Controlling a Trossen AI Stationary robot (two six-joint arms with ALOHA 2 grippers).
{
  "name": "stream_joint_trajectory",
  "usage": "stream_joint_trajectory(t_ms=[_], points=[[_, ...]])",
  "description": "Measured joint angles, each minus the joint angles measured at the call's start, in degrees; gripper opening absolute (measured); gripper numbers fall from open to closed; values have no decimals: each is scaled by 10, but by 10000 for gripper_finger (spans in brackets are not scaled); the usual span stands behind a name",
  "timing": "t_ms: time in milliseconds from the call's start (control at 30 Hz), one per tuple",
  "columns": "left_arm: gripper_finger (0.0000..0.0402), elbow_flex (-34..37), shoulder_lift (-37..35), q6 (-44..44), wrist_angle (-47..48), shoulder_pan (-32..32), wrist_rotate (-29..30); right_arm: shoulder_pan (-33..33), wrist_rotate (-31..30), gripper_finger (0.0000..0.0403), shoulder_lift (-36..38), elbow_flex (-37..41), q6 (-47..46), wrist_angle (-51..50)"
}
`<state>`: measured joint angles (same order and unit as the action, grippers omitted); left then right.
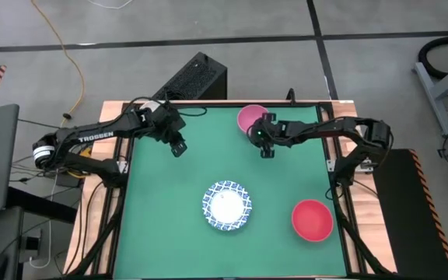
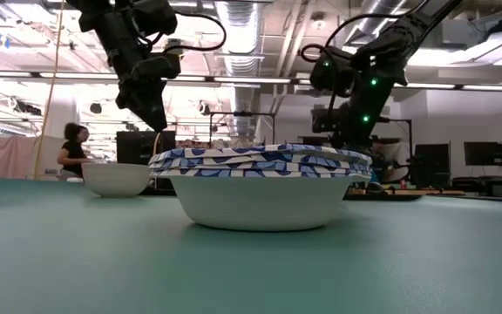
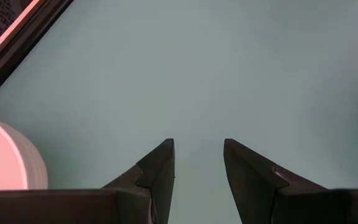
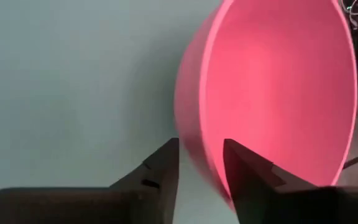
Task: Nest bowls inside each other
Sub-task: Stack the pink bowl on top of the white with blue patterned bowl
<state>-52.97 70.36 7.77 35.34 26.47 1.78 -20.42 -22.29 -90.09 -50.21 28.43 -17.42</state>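
Note:
A stack of nested white bowls with blue patterned rims (image 1: 227,206) (image 2: 260,187) rests on its base at the table's middle, toward the near side. A red bowl (image 1: 312,219) sits near right. A pink bowl (image 1: 249,117) (image 4: 272,87) stands at the far middle. My right gripper (image 1: 266,149) (image 4: 201,146) is open at its rim, one finger outside the wall and one over the hollow. A cream-white bowl (image 2: 116,179) (image 3: 5,162) stands far left, mostly hidden under the left arm in the high view. My left gripper (image 1: 179,148) (image 3: 199,144) hangs open above the mat with nothing between its fingers. My right gripper comes at the pink bowl slanting down from the table's right, with the rim (image 4: 188,140) running up between its two fingers. One finger (image 4: 160,171) is outside the wall, the other (image 4: 247,174) over the inside. Whether either finger touches the bowl, I cannot tell.
The green mat (image 1: 185,179) lies bare between the stack and the far bowls. A dark frame (image 3: 17,43) borders the table near the left gripper. In the low view, a person (image 2: 72,148) stands in the room beyond.

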Motion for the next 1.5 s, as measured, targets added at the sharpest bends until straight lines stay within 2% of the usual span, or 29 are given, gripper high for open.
stream_joint_trajectory(t_ms=[100, 267, 300, 467, 533, 767, 867, 967, 1067, 1133, 1200, 1267, 1367, 1500], points=[[128, 0, 0, 0, -4, -1, 0, 0, 1, 116, -3, 0, 1, -5], [128, 0, 0, -15, -13, -1, 0, 9, -2, 21, 4, 0, 1, -5], [128, 0, 0, -19, -17, -1, 0, 9, 0, 15, 4, -1, -1, 0], [128, 0, 0, -35, -40, -2, -3, 23, 0, 11, 9, -8, -22, -15], [128, 0, 0, -57, -44, -3, -21, 37, 1, 11, 10, -19, -29, -39], [128, 0, 0, -207, -58, -37, -112, 115, 5, 11, 14, -90, -55, -127], [128, 0, 0, -274, -67, -66, -131, 158, 36, 11, 15, -131, -58, -161], [128, 0, 0, -313, -78, -98, -129, 200, 63, 11, 15, -166, -72, -187], [128, 0, 0, -328, -97, -129, -103, 238, 82, 11, 15, -192, -84, -205], [128, 0, 0, -283, -124, -147, -56, 260, 90, 11, 15, -204, -95, -223], [128, 0, 0, -194, -150, -157, -5, 278, 98, 11, 15, -215, -108, -230], [128, 0, 0, -152, -160, -164, -5, 293, 118, 11, 15, -224, -119, -233], [128, -2, -2, -224, -150, -181, -55, 311, 160, 11, 15, -236, -121, -234], [128, -2, -1, -325, -168, -214, -43, 324, 212, 11, 15, -252, -149, -229]])
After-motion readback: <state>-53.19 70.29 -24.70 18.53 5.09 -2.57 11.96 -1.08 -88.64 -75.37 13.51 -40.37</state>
